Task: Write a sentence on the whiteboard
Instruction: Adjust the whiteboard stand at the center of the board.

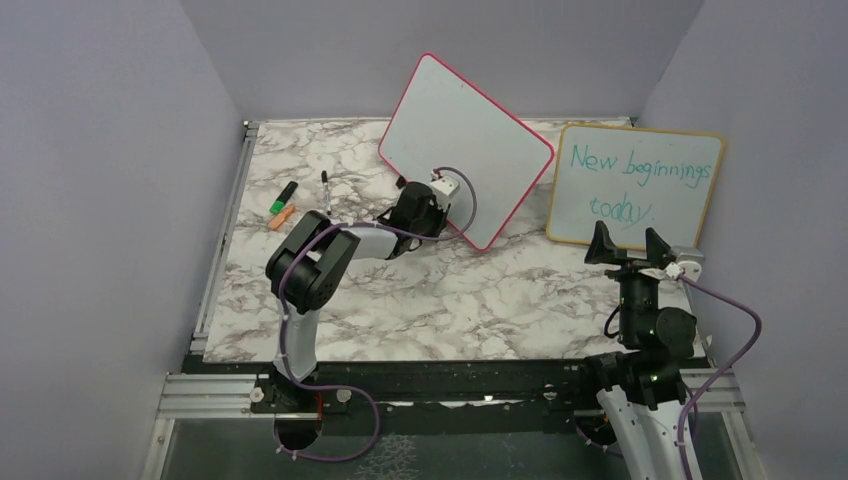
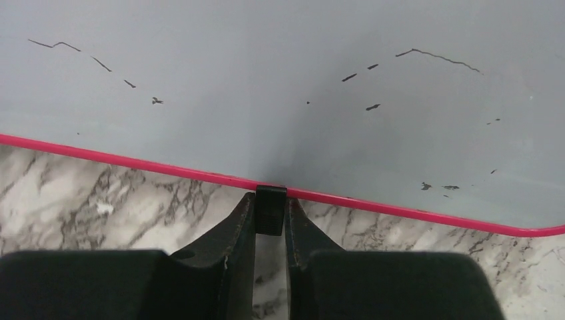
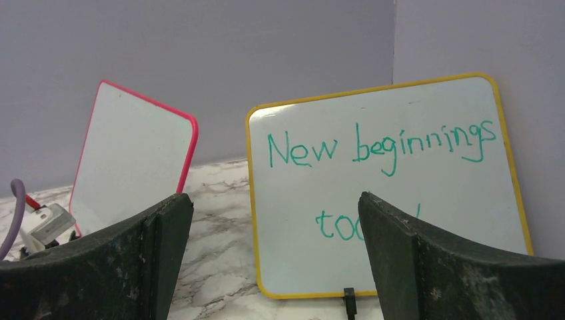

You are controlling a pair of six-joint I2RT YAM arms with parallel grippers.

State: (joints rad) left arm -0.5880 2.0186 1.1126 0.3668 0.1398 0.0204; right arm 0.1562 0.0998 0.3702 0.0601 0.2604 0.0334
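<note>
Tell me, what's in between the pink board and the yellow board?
Nothing stands there. Between the whiteboard and the yellow board, only bare marble table and the wall behind show, clearest in the right wrist view.

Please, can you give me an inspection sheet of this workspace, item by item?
Surface: marble-pattern table.
Job's things: whiteboard tilted on its edge; no sentence, only faint black marks.
Clutter: green marker, orange item, black marker at left; yellow-framed board with teal writing at right.
Grippers: left gripper shut on the whiteboard's black foot; right gripper open, empty.
Cables: purple cable along each arm.
Surroundings: plain grey walls.
</note>
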